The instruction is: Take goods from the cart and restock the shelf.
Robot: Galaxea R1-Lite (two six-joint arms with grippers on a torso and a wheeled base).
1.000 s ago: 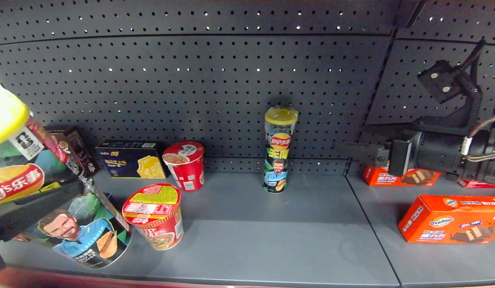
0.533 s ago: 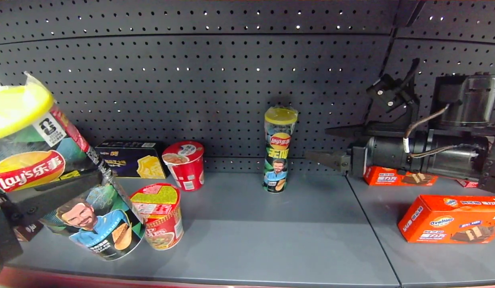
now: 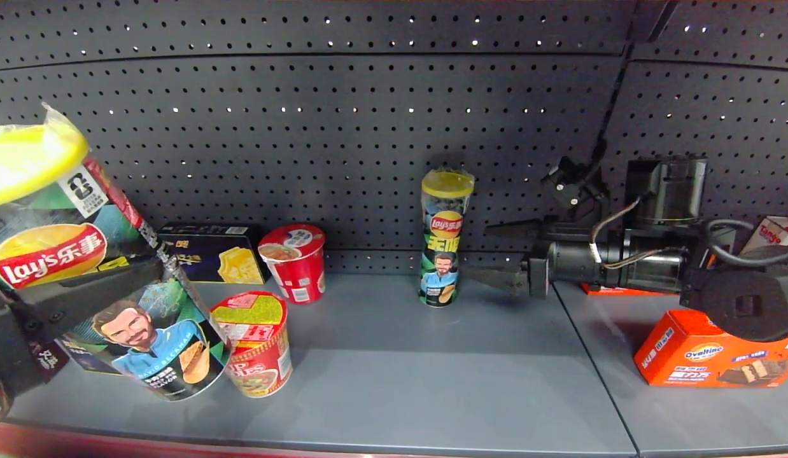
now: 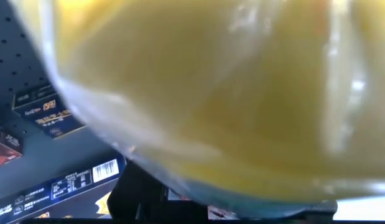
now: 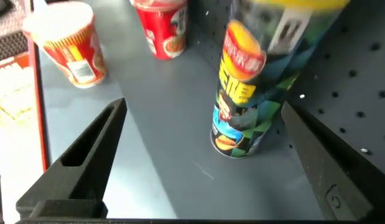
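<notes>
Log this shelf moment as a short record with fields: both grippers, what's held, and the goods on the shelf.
left gripper: shut on held chips can, tilted, at the left front of the shelf
right gripper: open, tips close beside standing chips can
left side goods: red noodle cup, yellow-lidded noodle cup in front of it, dark box by the back panel
right side goods: orange box

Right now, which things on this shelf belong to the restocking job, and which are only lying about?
Job: held chips can; standing chips can, with the open right gripper near it; shelf.
Lying about: red noodle cup; yellow-lidded noodle cup; dark blue box; orange box.
</notes>
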